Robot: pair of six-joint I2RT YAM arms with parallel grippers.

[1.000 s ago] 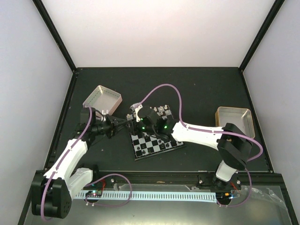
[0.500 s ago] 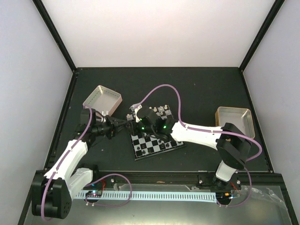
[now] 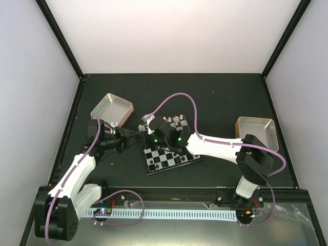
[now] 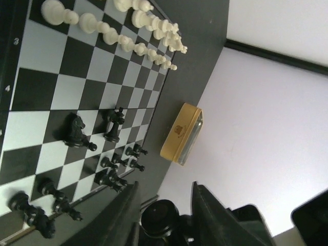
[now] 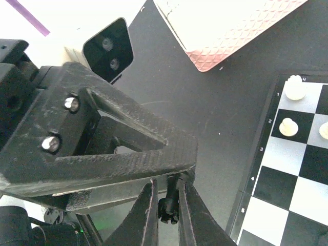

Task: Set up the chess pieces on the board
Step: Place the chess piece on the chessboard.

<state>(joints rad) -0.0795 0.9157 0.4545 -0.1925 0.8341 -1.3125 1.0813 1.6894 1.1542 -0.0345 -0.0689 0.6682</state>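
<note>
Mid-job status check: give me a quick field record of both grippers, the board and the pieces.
right gripper: shut on a black piece, beside the board
left gripper: close against it, fingers apart, grip unclear
board: mid-table, between the arms
white pieces: two rows along one edge
black pieces: opposite edge, two standing forward of the rest
tins: pink-sided tin left of board, tan tin right
</note>
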